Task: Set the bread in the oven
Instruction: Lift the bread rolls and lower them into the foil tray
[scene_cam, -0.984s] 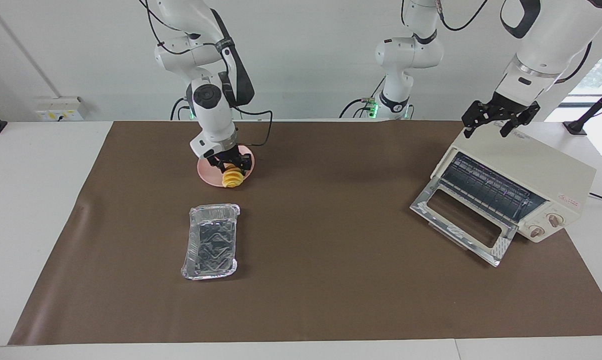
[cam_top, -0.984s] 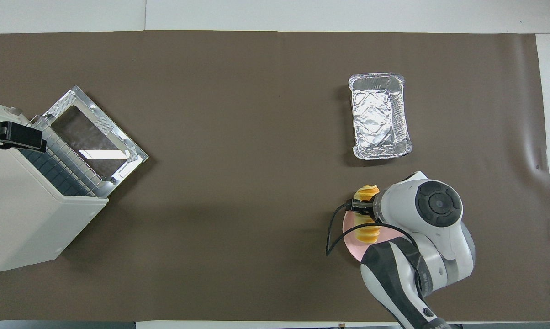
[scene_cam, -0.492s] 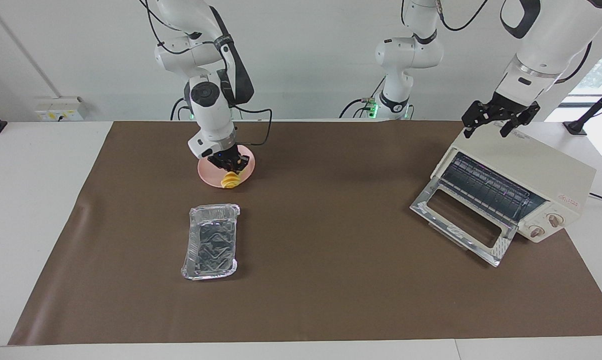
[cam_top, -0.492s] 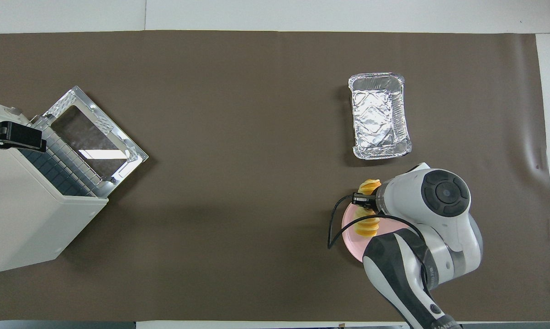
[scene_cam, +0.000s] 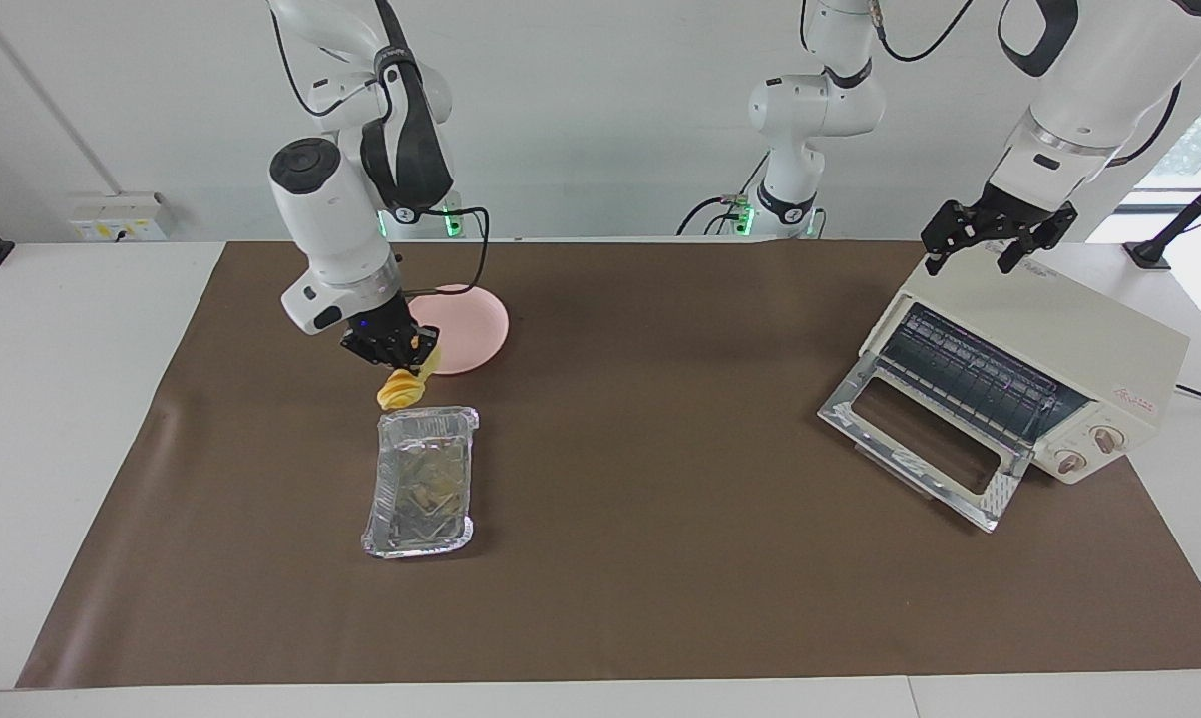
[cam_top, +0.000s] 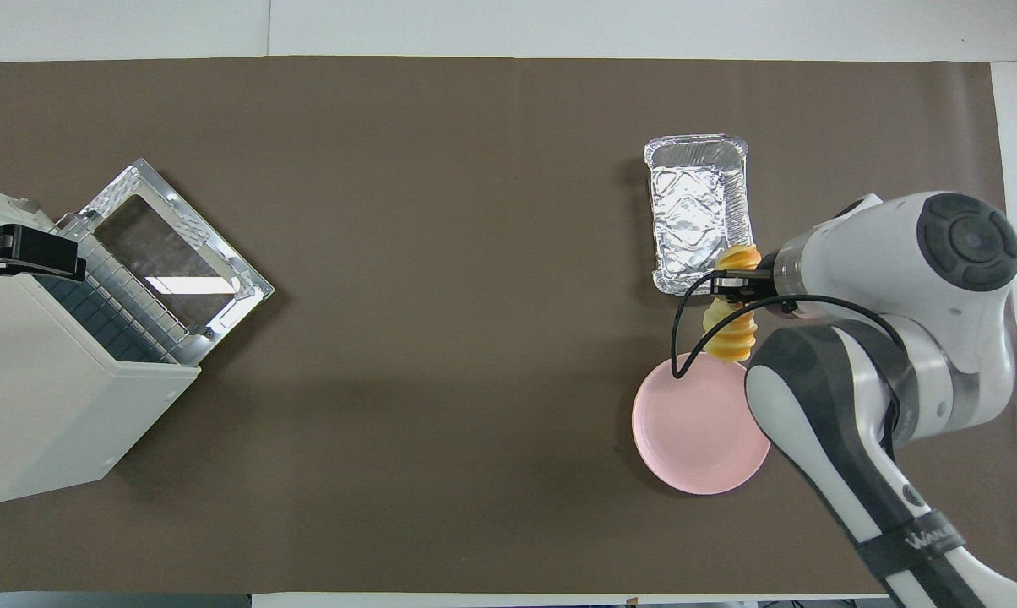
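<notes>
Right gripper (scene_cam: pixel 393 351) pinches bread (scene_cam: pixel 398 391); it has lifted it off pink plate (scene_cam: pixel 471 334), now empty, and holds it in air over foil tray's (scene_cam: pixel 421 479) edge. Looks like tray comes first, then oven (scene_cam: pixel 1034 369), door down. Left gripper (scene_cam: pixel 1000 237) spread, waiting over oven top. Grip point on bread visible from above.

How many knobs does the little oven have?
2. Both knobs sit side by side on the oven's front panel, beside its open glass door, at the left arm's end of the table. The overhead view shows them at its left edge.
</notes>
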Controlling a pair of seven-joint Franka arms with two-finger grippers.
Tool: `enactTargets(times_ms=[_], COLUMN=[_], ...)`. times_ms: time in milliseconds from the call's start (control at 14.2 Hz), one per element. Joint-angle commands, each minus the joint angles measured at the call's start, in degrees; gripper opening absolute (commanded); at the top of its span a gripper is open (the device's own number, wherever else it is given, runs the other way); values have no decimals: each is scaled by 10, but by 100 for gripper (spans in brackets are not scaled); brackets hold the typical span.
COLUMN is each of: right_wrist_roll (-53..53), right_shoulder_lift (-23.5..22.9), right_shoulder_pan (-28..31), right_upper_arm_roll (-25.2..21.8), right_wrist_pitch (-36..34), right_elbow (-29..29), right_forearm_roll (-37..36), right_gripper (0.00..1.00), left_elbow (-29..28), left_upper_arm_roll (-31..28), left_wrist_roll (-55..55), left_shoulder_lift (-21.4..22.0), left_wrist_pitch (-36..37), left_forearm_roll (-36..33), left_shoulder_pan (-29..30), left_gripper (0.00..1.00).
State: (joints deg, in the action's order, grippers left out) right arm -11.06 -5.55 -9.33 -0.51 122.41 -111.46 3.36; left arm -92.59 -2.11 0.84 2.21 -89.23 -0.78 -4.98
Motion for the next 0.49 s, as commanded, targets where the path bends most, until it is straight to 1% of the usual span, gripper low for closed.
enactTargets(times_ms=[0, 70, 141, 281, 422], right_wrist_roll=[17, 17, 17, 18, 19], right_shoulder_lift=[-126, -154, -174, -194, -202], right_shoulder_pan=[-2, -3, -3, -7, -7], right_upper_arm_roll=[6, 6, 6, 6, 6], right_wrist_pitch=[-10, -6, 11, 57, 70], right_elbow=[153, 179, 188, 180, 169], right_forearm_roll=[6, 5, 6, 6, 6], right_gripper=[0, 0, 0, 0, 0], left_elbow=[-15, -15, -15, -15, -15], left_upper_arm_roll=[-9, -9, -9, -9, -9], left_wrist_roll=[-5, -6, -5, -5, -5], left_shoulder_lift=[15, 15, 15, 15, 15], left_wrist_pitch=[2, 2, 2, 2, 2], left_forearm_roll=[-11, -11, -11, -11, -11], left_shoulder_pan=[-11, -11, -11, -12, -11], left_gripper=[100, 100, 100, 100, 100])
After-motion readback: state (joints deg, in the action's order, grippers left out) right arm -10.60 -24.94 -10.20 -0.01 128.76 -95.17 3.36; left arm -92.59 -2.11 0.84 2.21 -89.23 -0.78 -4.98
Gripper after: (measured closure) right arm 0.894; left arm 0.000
